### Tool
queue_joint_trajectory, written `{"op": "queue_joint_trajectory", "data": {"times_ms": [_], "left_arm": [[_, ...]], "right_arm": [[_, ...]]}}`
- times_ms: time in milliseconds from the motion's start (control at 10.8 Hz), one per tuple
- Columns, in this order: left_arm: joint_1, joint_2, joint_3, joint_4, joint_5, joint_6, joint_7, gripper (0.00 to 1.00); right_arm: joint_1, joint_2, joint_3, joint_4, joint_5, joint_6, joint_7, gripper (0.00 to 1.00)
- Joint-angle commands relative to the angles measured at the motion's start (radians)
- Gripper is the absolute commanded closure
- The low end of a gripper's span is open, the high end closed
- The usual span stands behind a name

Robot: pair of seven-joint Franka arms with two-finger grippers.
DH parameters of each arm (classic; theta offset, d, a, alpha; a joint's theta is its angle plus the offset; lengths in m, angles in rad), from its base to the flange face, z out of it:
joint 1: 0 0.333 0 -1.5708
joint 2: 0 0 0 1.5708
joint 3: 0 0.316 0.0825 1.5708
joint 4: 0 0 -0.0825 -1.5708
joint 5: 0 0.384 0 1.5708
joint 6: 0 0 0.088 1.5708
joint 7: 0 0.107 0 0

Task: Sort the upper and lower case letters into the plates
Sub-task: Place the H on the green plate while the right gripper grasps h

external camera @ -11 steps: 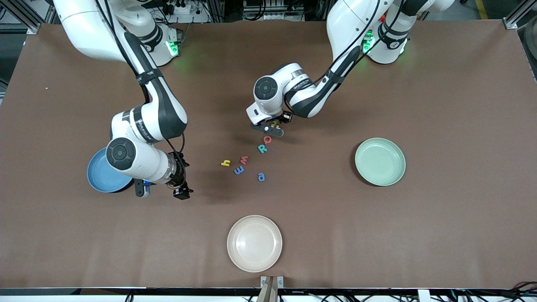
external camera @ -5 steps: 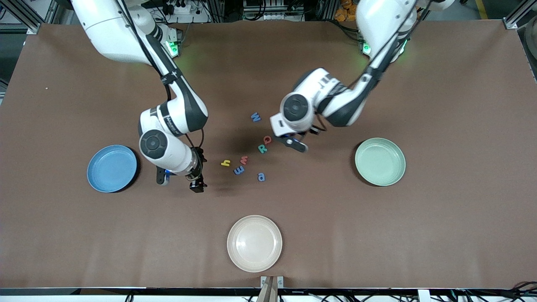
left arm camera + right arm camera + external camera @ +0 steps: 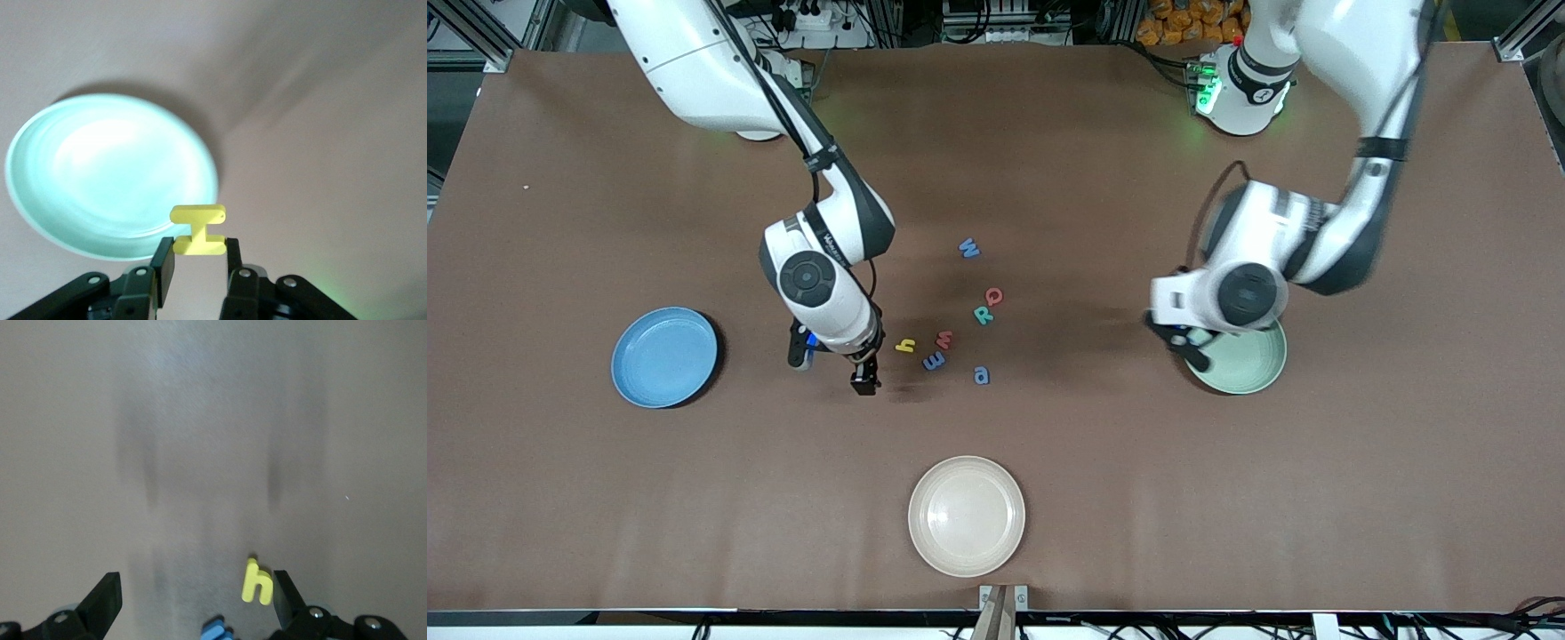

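Two plates matter up front: blue plate point(image 3: 664, 356) lies toward the right arm's end, mint plate point(image 3: 1238, 360) under the left gripper point(image 3: 1193, 348). Left wrist: jaws pinching a yellow letter point(image 3: 198, 231) over the mint plate's rim. Right wrist: right gripper point(image 3: 193, 600) spread wide above yellow h point(image 3: 256, 583).

Left gripper point(image 3: 197, 263) is raised on a bent arm, jaws clamped on a small piece; right gripper point(image 3: 193, 600) hangs low over the table, jaws spread wide.
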Motion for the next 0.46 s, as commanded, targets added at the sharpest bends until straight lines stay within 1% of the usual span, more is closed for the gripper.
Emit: {"op": "queue_joint_trajectory", "data": {"times_ms": [0, 93, 185, 278, 371], "left_arm": [[0.037, -0.040, 0.035, -0.162, -0.017, 0.164, 0.141, 0.76], [0.039, -0.041, 0.066, -0.207, -0.025, 0.224, 0.184, 0.75], [0.040, -0.040, 0.077, -0.243, -0.028, 0.267, 0.204, 0.60], [0.040, -0.037, 0.080, -0.275, -0.028, 0.321, 0.208, 0.49], [0.045, -0.035, 0.080, -0.278, -0.040, 0.326, 0.206, 0.00]], "right_arm": [[0.023, 0.008, -0.005, -0.013, -0.021, 0.023, 0.049, 0.00], [0.029, 0.011, -0.004, -0.025, -0.019, 0.027, 0.063, 0.00], [0.034, 0.018, -0.004, -0.034, -0.019, 0.048, 0.087, 0.00], [0.031, 0.040, -0.004, -0.034, -0.018, 0.064, 0.092, 0.00], [0.020, 0.044, -0.002, -0.033, -0.004, 0.073, 0.099, 0.00]]}}
